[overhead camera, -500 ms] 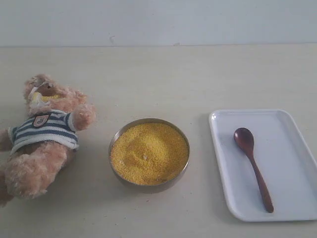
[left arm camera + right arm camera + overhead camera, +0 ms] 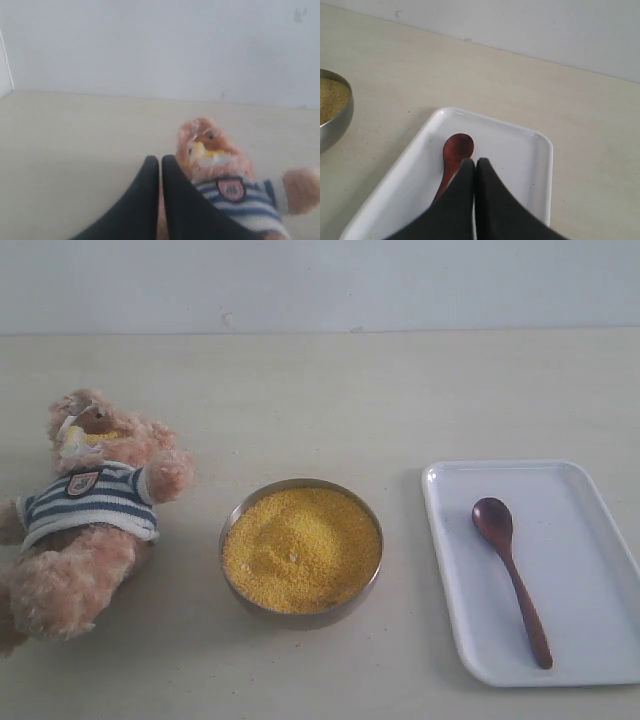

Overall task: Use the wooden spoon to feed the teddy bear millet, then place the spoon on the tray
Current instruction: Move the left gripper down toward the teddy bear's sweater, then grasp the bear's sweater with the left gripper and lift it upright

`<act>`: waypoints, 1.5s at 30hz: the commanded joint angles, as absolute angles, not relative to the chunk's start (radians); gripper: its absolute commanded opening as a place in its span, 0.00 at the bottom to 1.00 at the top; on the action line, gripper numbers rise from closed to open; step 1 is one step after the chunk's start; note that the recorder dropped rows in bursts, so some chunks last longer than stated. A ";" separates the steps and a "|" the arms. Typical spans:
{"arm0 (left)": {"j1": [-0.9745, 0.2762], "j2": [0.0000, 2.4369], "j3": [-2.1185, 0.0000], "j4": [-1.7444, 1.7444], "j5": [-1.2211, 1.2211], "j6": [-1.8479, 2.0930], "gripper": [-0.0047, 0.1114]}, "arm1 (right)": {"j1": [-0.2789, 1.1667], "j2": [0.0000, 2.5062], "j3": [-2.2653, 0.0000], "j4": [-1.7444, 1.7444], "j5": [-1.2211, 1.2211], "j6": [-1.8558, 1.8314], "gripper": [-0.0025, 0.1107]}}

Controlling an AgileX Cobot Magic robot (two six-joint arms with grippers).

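The teddy bear [image 2: 85, 515] lies on its back at the table's left, yellow grains on its muzzle [image 2: 205, 150]. Millet [image 2: 300, 548] fills the round metal bowl [image 2: 232, 523] in the middle. The wooden spoon [image 2: 511, 578] lies loose in the white tray [image 2: 590, 540] on the right, its bowl toward the back. Neither arm shows in the exterior view. My left gripper [image 2: 160, 161] is shut and empty, held back from the bear [image 2: 227, 175]. My right gripper [image 2: 475, 163] is shut and empty held back from the tray [image 2: 530, 160], hiding part of the spoon's handle in its wrist view.
A pale wall runs along the table's far edge [image 2: 320, 332]. The metal bowl's rim [image 2: 342, 112] shows in the right wrist view, apart from the tray. Bare tabletop lies behind the bowl and tray.
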State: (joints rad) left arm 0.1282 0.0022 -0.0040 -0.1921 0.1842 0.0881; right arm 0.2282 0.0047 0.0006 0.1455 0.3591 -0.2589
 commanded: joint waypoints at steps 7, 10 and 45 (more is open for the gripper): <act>0.131 0.000 -0.054 -0.394 -0.444 -0.386 0.07 | 0.229 0.000 0.000 0.146 0.356 -0.261 0.02; 0.131 0.040 -0.148 -0.291 -0.455 -0.386 0.07 | 0.229 0.000 0.000 0.146 0.356 -0.258 0.02; -0.012 1.396 -0.826 -0.457 0.751 0.229 0.95 | 0.229 0.000 0.000 0.146 0.356 -0.257 0.02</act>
State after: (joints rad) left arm -0.0044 1.3502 -0.8329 -0.3738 0.7696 0.1627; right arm 0.2282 0.0047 0.0006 0.1455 0.3609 -0.2589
